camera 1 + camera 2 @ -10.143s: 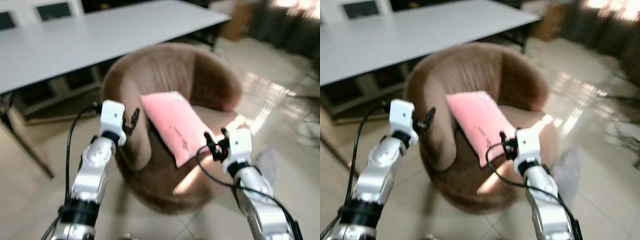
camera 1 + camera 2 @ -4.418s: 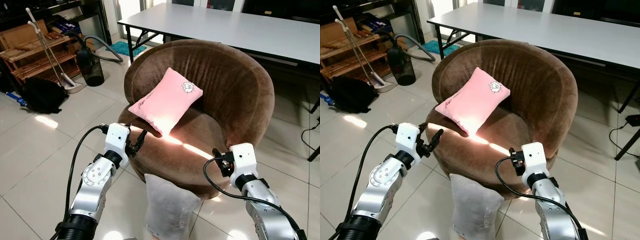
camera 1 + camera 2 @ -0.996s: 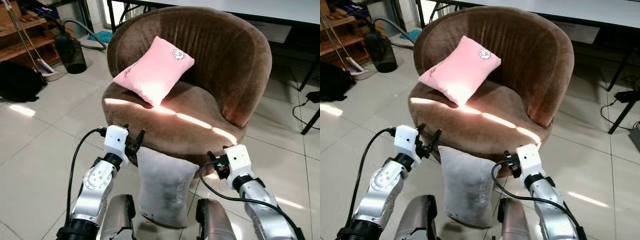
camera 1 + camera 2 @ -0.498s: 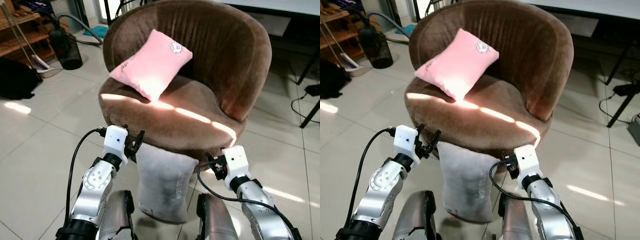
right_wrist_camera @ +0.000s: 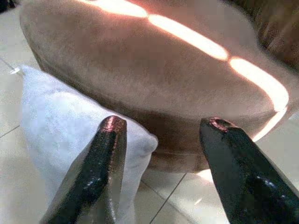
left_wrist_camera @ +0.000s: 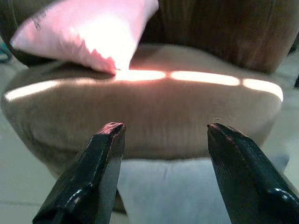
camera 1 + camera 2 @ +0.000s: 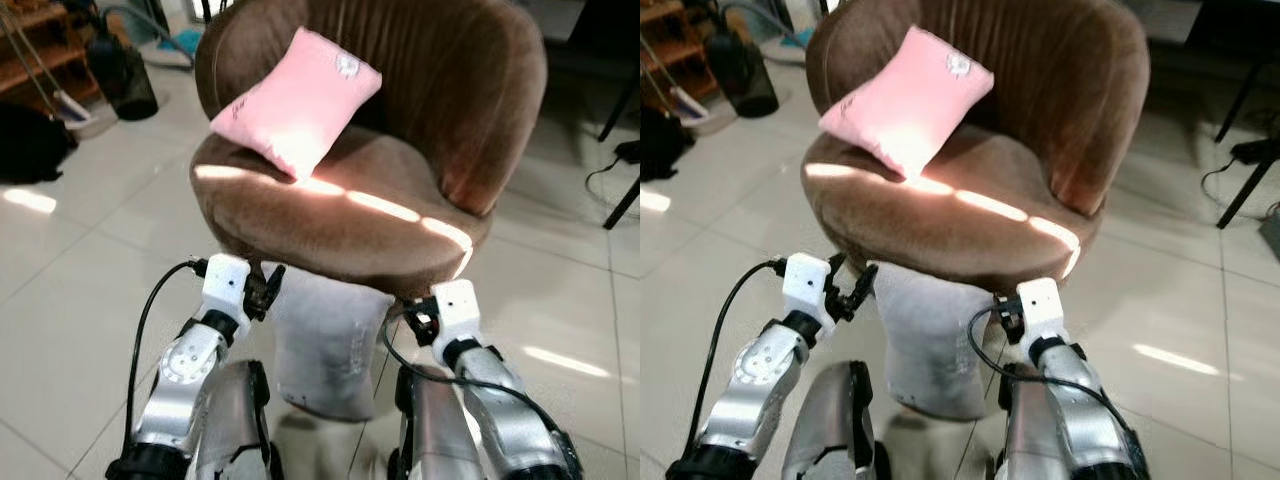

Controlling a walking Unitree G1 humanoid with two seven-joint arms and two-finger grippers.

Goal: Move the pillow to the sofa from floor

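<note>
Between the two grippers stands the grey pillow [image 7: 330, 345], upright on the floor [image 7: 80, 290], its top leaning on the front edge of the brown sofa [image 7: 340, 235]. Left gripper [image 7: 268, 285] sits just beside the pillow's top left corner, fingers spread w/ nothing between them. Right gripper [image 7: 1002, 322] hangs just beside the top right corner, also spread & empty; in the right wrist view that corner lies btwn the fingers [image 5: 105, 158]. A pink pillow [image 7: 295, 100] already rests on the seat, well beyond both grippers.

Step in hand, as I judge it: approach/reach, pre-grasp. Next move prob calls for bringing both grippers inward so they pinch the grey pillow's sides, then lifting it up & fwd over the seat edge.

Vs half a sec ago: the camera has dipped & moved closer, so sofa & pillow sit nearer. Both grippers are lower, closer to the pillow's corners. Pillow itself hasn't shifted.
</note>
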